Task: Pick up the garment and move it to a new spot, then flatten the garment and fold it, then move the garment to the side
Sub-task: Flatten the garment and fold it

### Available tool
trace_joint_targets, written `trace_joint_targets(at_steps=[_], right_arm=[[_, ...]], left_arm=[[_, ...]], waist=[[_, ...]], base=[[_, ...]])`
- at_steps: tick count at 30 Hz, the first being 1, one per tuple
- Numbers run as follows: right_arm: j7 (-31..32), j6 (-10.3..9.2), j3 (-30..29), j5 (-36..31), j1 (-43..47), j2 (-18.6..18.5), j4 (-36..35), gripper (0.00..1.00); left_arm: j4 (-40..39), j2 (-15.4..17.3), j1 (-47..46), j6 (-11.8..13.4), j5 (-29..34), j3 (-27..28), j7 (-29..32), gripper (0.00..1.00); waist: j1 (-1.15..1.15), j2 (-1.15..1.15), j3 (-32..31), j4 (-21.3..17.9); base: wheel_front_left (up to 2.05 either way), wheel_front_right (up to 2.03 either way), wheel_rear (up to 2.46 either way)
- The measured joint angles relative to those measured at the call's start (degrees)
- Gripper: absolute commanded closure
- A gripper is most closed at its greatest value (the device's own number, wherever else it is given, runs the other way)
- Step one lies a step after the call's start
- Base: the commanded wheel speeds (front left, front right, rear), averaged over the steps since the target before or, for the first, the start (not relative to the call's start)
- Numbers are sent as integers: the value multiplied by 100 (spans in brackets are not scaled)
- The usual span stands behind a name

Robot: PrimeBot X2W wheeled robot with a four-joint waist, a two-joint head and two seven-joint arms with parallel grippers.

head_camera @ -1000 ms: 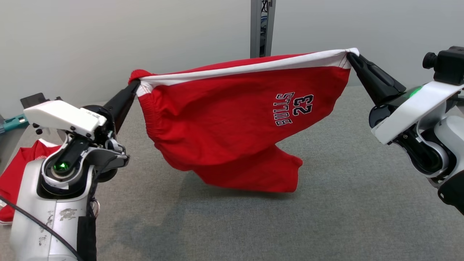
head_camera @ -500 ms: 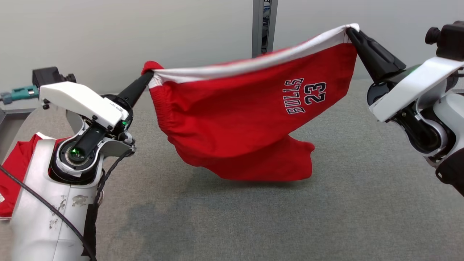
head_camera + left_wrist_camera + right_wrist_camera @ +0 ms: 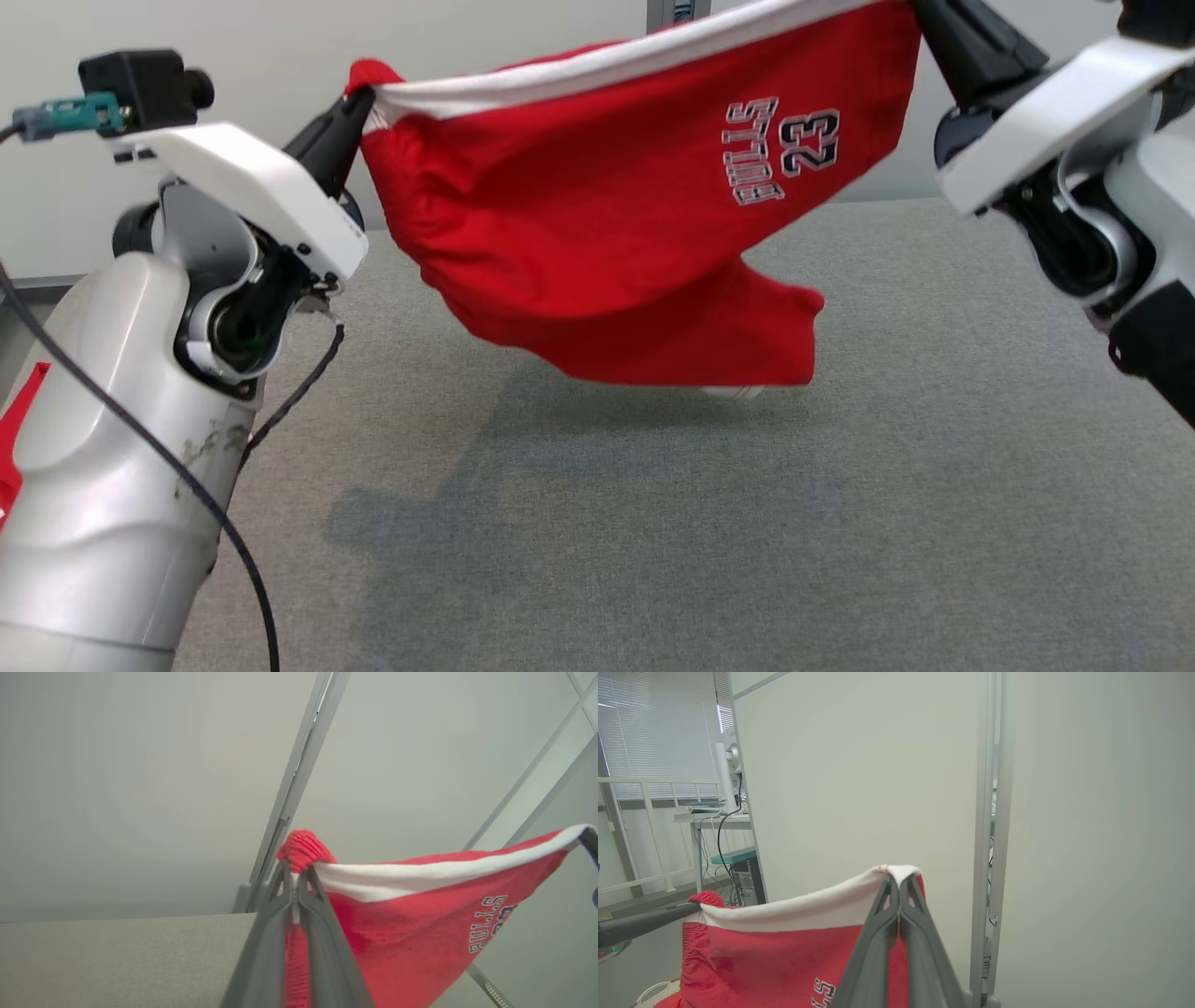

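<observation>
Grey fabric surface (image 3: 653, 523), pale partition wall (image 3: 261, 47) behind; garment (image 3: 597, 215) aloft.

The one readable marking is on the red garment (image 3: 597, 233) in front of me. Outlined block letters spell BULLS (image 3: 752, 151), and the number 23 (image 3: 810, 140) stands just beside them to the right. In my head view the print sits on the garment's upper right part, turned on its side. My left wrist view shows BULLS (image 3: 488, 924) again, with the number beside it only partly legible. My right wrist view catches just the letters LS (image 3: 824, 994) at its bottom edge
</observation>
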Motion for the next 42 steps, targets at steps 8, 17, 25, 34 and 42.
trace_joint_targets(at_steps=[8,17,25,34,42], right_arm=[[-152,0,-98,-584,-733,428,895,100],[-169,0,-243,-851,-761,697,1255,100],[-169,0,-32,-735,-900,716,1479,100],[-143,0,185,-905,-2232,1077,2454,100],[-176,0,-1278,-2183,-3579,1223,3139,100]], left_arm=[[625,42,-890,-85,1006,-506,-637,100],[1280,-169,-1038,-234,1093,-647,-903,100],[1662,-281,-1345,-247,857,-531,-695,100],[2381,-510,-2935,-73,791,-402,-421,100],[2839,-1033,-4398,-164,916,-214,-2053,100]], waist=[[0,0,-5,18],[0,0,-6,71],[0,0,319,92],[0,0,1416,73],[0,0,2386,123]], base=[[0,0,0],[0,0,0],[0,0,0],[0,0,0],[0,0,0]])
